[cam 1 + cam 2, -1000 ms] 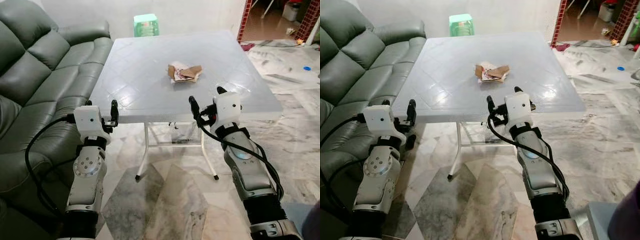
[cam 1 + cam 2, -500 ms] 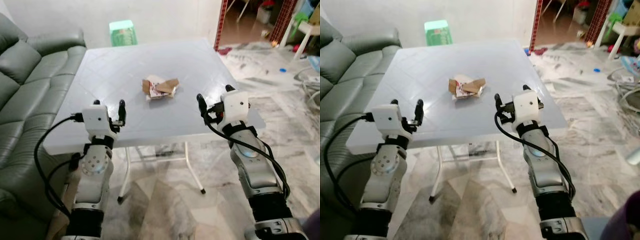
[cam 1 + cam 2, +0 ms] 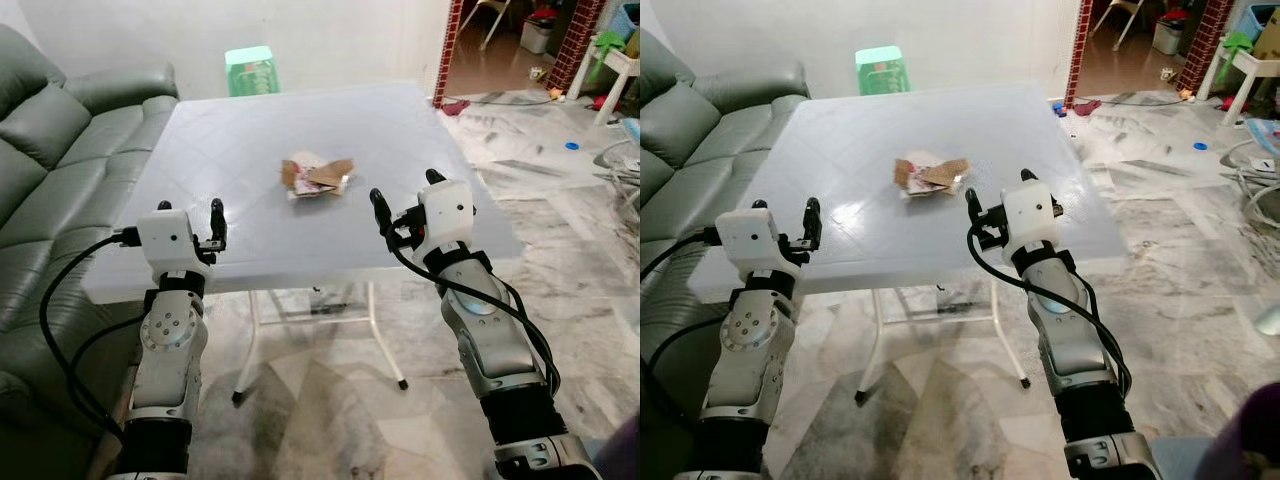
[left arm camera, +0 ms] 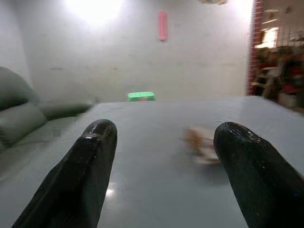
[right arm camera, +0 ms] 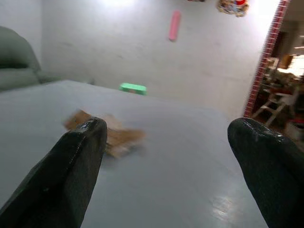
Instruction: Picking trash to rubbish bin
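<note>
The task stood at its very start, as far as the pictures showed: the trash [image 3: 316, 178] — a small heap of crumpled cardboard and paper scraps — lay untouched near the middle of the pale bench [image 3: 220, 130], nothing lifted from it yet; no rubbish bin could be made out, so the carry to it was all left to do.

Both arms were raised over the near edge of the bench; the left claw [image 3: 187, 208] hung above the near left part of the top, its two black fingers [image 4: 80, 175] spread apart with nothing between them; the right claw [image 3: 404, 192] hovered over the near right part, likewise spread wide and empty, its left finger partly hiding the heap in the right wrist view. The trash sat beyond both claws, nearer the right one but apart from it, so neither claw touched it.

A grey sofa [image 3: 60, 150] stood against the left side of the bench; a green stool [image 3: 251, 72] showed beyond the far edge, by the wall; the marble floor [image 3: 560, 240] ran off to the right toward a doorway.

My judgement: what remained was a reach forward — likely with the right claw — then a close on the scraps, a lift, and a walk to find the bin.
</note>
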### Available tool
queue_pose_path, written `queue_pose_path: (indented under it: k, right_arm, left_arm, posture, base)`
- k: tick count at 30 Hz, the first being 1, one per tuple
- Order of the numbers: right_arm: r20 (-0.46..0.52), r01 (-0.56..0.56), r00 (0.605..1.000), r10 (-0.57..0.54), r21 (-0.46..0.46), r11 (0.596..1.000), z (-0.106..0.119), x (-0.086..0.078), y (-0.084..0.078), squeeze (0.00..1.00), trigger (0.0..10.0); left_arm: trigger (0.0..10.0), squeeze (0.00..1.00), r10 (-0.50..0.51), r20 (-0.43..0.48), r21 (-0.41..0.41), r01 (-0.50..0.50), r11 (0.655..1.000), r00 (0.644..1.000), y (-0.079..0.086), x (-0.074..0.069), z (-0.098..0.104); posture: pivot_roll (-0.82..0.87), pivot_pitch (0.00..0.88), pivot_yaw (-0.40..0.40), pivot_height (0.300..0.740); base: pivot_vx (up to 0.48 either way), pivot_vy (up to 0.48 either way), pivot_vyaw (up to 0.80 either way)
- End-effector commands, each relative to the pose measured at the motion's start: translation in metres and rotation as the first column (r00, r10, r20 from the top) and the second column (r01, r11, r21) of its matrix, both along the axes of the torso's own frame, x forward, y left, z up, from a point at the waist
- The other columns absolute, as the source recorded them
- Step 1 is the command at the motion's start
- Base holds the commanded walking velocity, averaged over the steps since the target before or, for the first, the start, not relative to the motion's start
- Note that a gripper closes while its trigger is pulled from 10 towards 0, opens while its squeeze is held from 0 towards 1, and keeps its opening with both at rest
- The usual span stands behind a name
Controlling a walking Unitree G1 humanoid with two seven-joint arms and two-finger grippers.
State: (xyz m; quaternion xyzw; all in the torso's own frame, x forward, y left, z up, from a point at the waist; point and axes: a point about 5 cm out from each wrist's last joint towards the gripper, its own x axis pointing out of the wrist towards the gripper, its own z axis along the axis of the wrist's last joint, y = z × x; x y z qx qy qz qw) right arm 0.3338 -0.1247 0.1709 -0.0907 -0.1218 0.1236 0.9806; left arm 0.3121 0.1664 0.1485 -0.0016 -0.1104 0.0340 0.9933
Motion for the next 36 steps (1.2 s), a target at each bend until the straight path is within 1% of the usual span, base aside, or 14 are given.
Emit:
queue_pose_path:
  k: [1,3,7,9,13,18,29,36]
  right_arm:
    - [0.017,-0.011,1.000,0.011,0.008,1.000,0.005,0.001,0.004,0.00,10.0]
    - [0.017,-0.012,1.000,0.012,0.008,1.000,0.005,0.001,0.004,0.00,10.0]
    - [0.016,-0.014,1.000,0.014,0.007,1.000,0.005,0.001,0.004,0.00,10.0]
    - [0.017,-0.018,1.000,0.018,0.007,1.000,0.005,0.001,0.005,0.00,10.0]
    - [0.021,-0.025,0.999,0.025,0.000,1.000,0.006,0.000,0.006,0.00,10.0]
    - [0.023,-0.037,0.999,0.037,0.001,0.999,0.006,0.000,0.007,0.00,10.0]
    - [0.027,-0.062,0.998,0.062,0.001,0.998,0.006,-0.001,0.011,0.00,10.0]
    - [0.014,-0.121,0.993,0.121,-0.012,0.993,0.004,-0.004,0.018,0.00,10.0]
  left_arm:
    - [10.0,0.00,0.007,-0.006,0.011,-0.007,1.000,1.000,0.004,0.001,0.001]
    - [10.0,0.00,0.007,-0.006,0.011,-0.007,1.000,1.000,0.004,0.001,0.001]
    - [10.0,0.00,0.013,0.000,-0.015,-0.013,1.000,1.000,0.005,0.001,0.001]
    - [10.0,0.00,0.007,0.010,0.008,-0.007,1.000,1.000,0.006,0.001,0.003]
    - [10.0,0.00,-0.006,0.023,0.015,0.005,1.000,1.000,0.005,0.001,0.004]
    - [10.0,0.00,-0.005,0.026,0.003,0.005,1.000,1.000,0.005,0.001,0.005]
    - [10.0,0.00,-0.006,0.021,0.010,0.005,1.000,1.000,0.005,0.001,0.004]
    - [10.0,0.00,-0.009,0.021,0.013,0.008,1.000,1.000,0.005,0.001,0.005]
  posture:
    - [-0.02,0.009,0.044,0.740]
    - [-0.02,0.008,0.044,0.740]
    - [-0.02,0.008,0.044,0.740]
    - [-0.02,0.006,0.044,0.740]
    - [-0.02,0.006,0.044,0.740]
    - [-0.02,0.002,0.043,0.740]
    - [-0.02,0.006,0.044,0.740]
    - [-0.02,0.006,0.046,0.740]
  base:
    - [0.000,-0.480,0.00]
    - [0.000,-0.424,0.00]
    - [0.000,0.000,0.00]
    - [0.000,0.000,0.00]
    - [0.000,0.000,0.00]
    - [0.277,0.000,0.00]
    - [0.367,0.000,0.00]
    - [0.418,0.000,0.00]
